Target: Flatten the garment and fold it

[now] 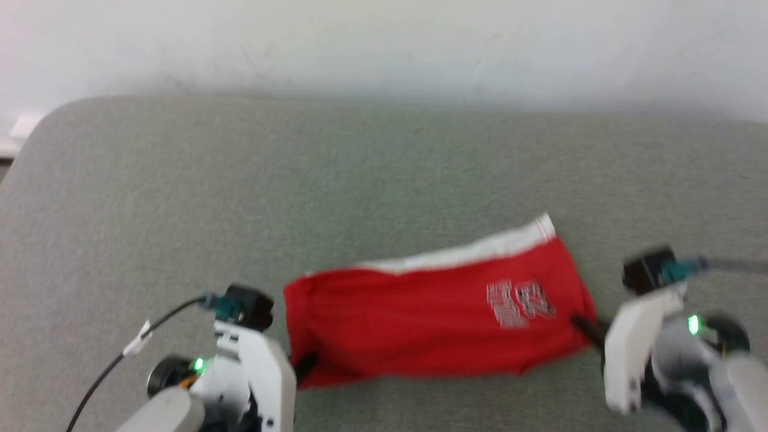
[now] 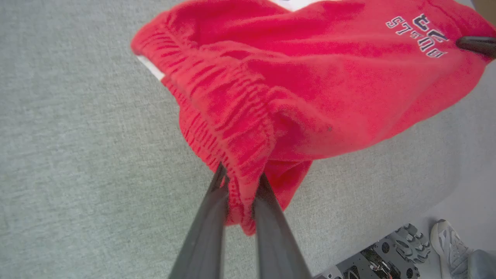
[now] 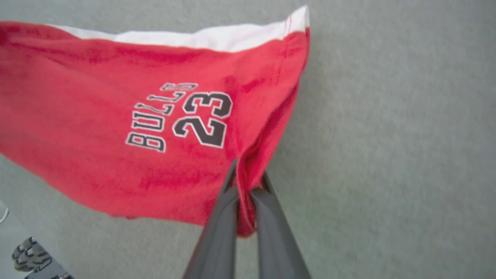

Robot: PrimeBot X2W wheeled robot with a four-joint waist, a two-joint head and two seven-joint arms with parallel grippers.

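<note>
Left gripper [image 1: 303, 363], at the lower left of the head view: fingers closed on the gathered, ribbed left end of the garment [image 1: 432, 324], with red fabric pinched between them in the left wrist view. The garment spans between the two grippers near the front of the grey padded surface [image 1: 180, 198]. Its white stripe [image 1: 468, 255] runs along the far edge, and the "BULLS 23" print [image 3: 182, 116] lies toward the right end. Right gripper [image 1: 582, 327], at the lower right: fingers clamped on the hem at the garment's right end. Bare surface extends from the garment to the pale wall [image 1: 384, 42] and out to the rounded left corner. In the left wrist view the surface's edge runs close by the garment, with a shoe [image 2: 445, 240] on the floor past it.
</note>
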